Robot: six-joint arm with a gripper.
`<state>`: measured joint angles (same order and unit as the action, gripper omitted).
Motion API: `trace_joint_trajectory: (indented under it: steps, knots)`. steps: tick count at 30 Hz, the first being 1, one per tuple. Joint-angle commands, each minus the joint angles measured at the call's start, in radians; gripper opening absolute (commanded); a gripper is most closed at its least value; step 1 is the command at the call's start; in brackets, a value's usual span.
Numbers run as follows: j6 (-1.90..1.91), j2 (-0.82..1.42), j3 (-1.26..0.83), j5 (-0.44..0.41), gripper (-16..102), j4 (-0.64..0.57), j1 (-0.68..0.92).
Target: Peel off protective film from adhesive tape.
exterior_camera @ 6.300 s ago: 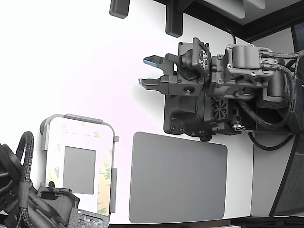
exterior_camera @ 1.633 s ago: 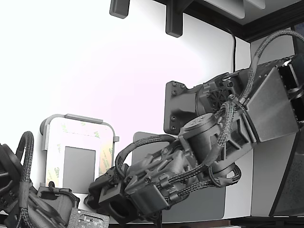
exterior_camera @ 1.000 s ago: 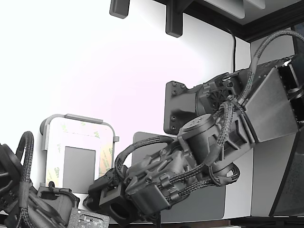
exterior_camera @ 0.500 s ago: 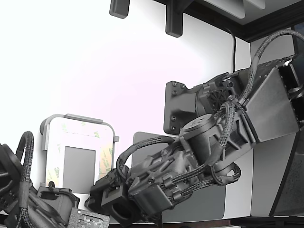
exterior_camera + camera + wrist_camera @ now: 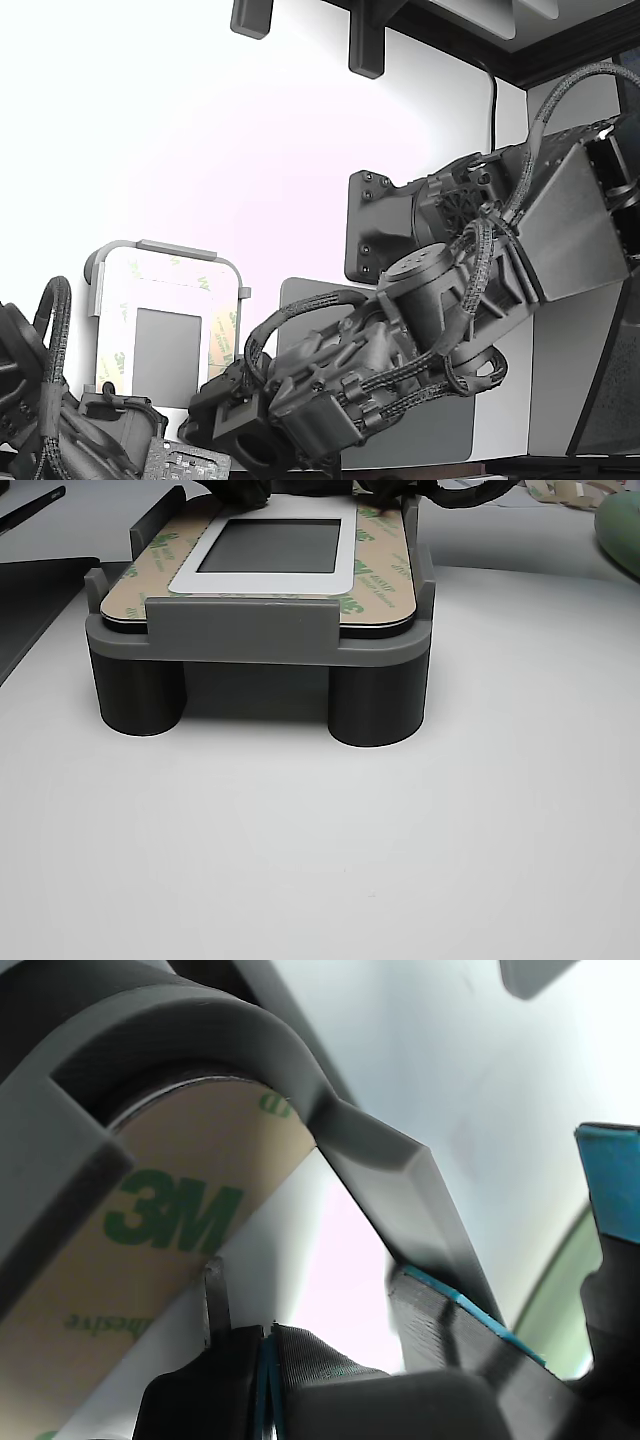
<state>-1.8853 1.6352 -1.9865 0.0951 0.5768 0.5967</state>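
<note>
A white rounded plate (image 5: 150, 295) with a grey square centre lies in a grey holder (image 5: 165, 247) at the exterior view's lower left. The protective film (image 5: 222, 340), tan with green 3M logos, runs round the plate's edge (image 5: 385, 575). The adhesive tape lies under it and does not show on its own. My gripper (image 5: 232, 425) is down at the plate's near right corner in the exterior view, its fingers hidden by the wrist. In the wrist view the gripper (image 5: 330, 1310) is closed. One thin fingertip (image 5: 215, 1295) sits beside the film (image 5: 150, 1250), and nothing is between the fingers.
A large grey mat (image 5: 450, 430) lies under my arm. A black mount (image 5: 375, 230) stands behind it. A second arm (image 5: 40, 400) sits at the exterior view's lower left, against the holder. Loose peeled strips (image 5: 560, 490) lie behind the holder (image 5: 240, 630).
My arm has swung from the back of the table down to the plate's corner. In the last second the wrist shifted slightly left, then back right.
</note>
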Motion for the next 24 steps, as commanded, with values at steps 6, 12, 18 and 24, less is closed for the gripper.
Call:
trace_joint_trajectory:
  steps: [6, 12, 18, 24]
  knots:
    - [0.002, 0.011, 0.020, 0.005, -11, -0.015, -0.021]
    - [0.015, 0.021, 0.011, 0.011, -11, -0.008, -0.021]
    - [0.023, 0.025, 0.008, 0.015, -11, -0.003, -0.020]
    - [0.034, 0.025, 0.015, 0.017, -11, 0.005, -0.018]
